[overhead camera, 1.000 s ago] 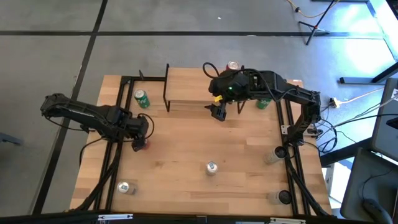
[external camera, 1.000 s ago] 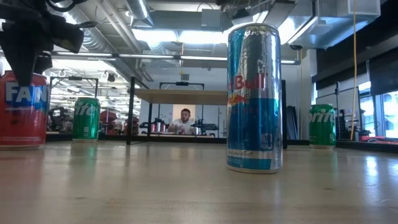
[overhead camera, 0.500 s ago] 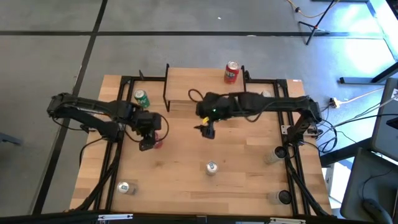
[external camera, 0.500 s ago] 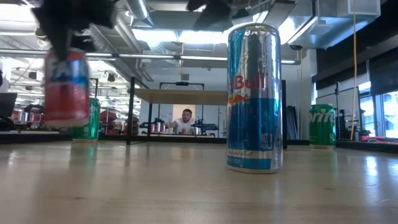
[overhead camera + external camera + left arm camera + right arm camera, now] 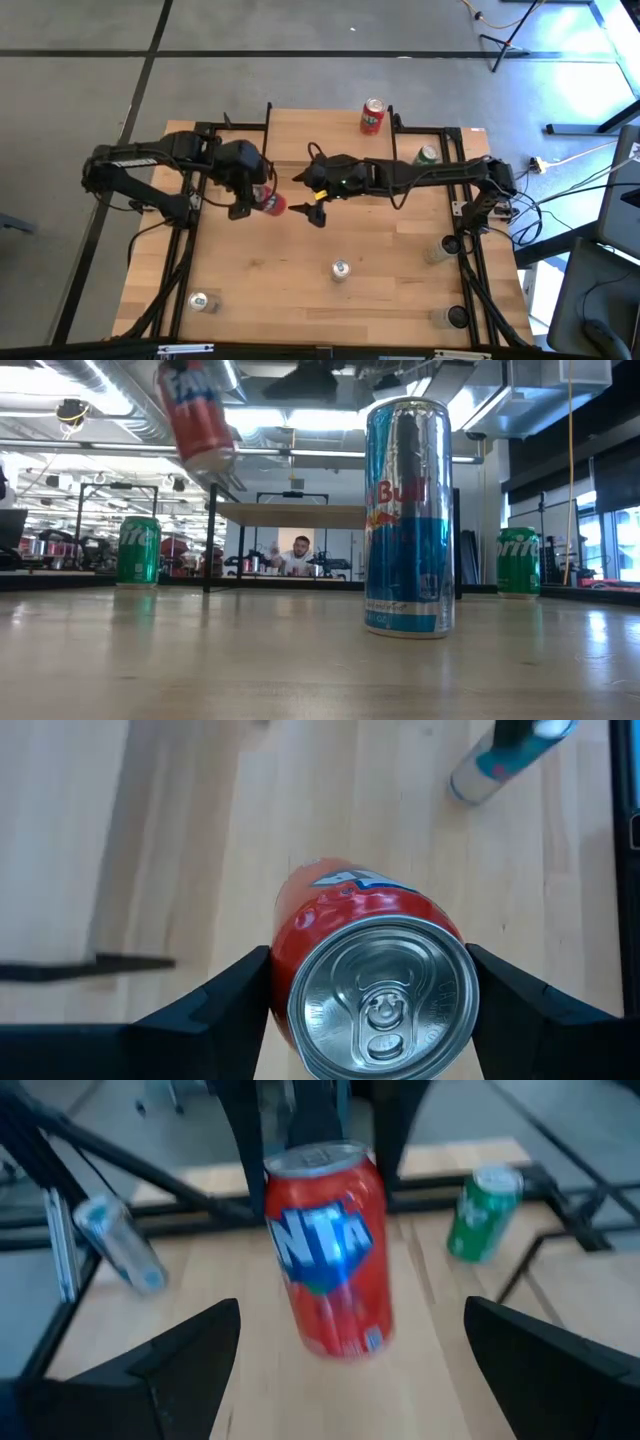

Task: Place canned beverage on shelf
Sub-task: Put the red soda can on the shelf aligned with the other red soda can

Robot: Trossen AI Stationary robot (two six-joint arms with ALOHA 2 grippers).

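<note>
My left gripper [image 5: 252, 196] is shut on a red Fanta can [image 5: 271, 204], held in the air near the shelf's near edge; in the low view the can [image 5: 195, 415] is high up and tilted. The shelf [image 5: 290, 140], a light-wood top on black legs, stands at the far middle of the table and also shows in the low view [image 5: 290, 513]. My right gripper [image 5: 312, 206] is open, right of the can and facing it. In the right wrist view its fingers stand wide on either side of the can [image 5: 325, 1250], apart from it. My left gripper pinches the red can's side wall just below its top rim [image 5: 285, 970] between its two fingers, one on each side. The fingers come from above, slanting down. The can hangs below them, lifted clear of the table and tilted.
A tall Red Bull can [image 5: 408, 515] stands at the near middle of the table [image 5: 400, 270]. Green cans stand left [image 5: 138, 550] and right [image 5: 427, 155] of the shelf. A second red can [image 5: 372, 117] stands at the far edge. A silver can [image 5: 200, 301] stands near left.
My left gripper has lifted the red can off the table and carried it up, toward the far edge and the right, to the shelf; the can is now tilted. My right gripper has left the shelf and gone toward the table's left, toward the can.
</note>
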